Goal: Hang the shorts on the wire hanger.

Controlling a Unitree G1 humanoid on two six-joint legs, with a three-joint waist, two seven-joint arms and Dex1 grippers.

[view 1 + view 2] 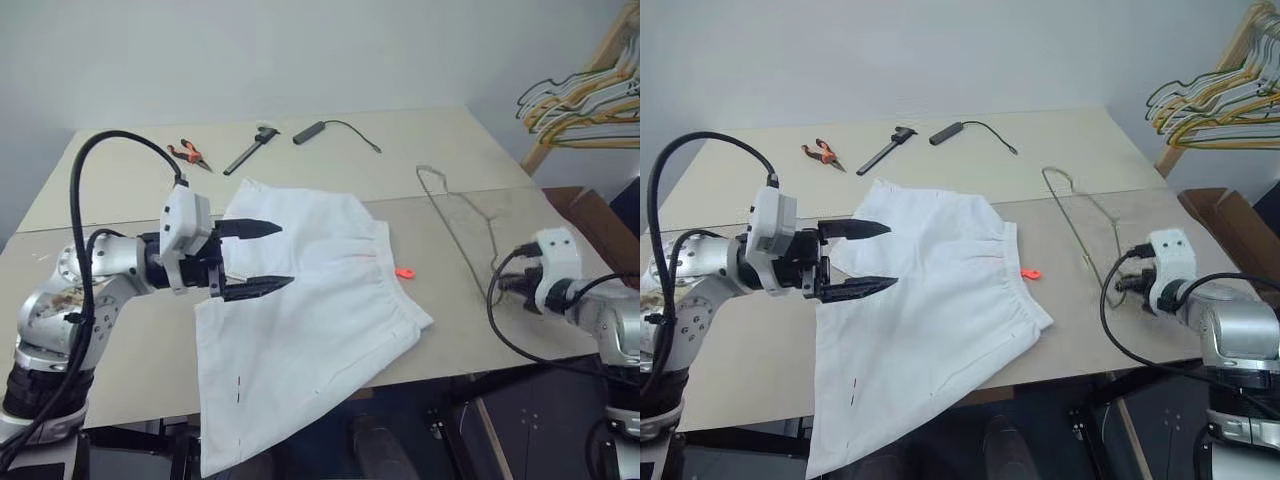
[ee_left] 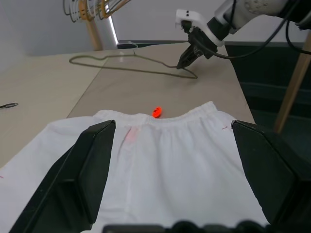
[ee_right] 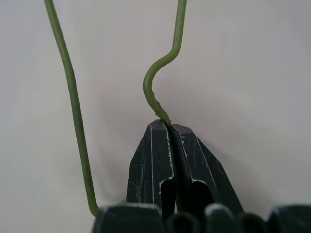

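White shorts [image 1: 310, 300] lie spread across the middle of the bench [image 1: 450, 150], one leg hanging off the near edge, waistband turned toward the wire hanger [image 1: 455, 215] at centre right. That layout probably lets one arm feed the hanger toward the cloth. The left gripper [image 1: 255, 258] hovers over the shorts, fingers spread and empty. The right gripper [image 2: 186, 61] clamps its fingers on the hanger's corner; the right wrist view confirms the wire pinched between the tips, which the head views hide.
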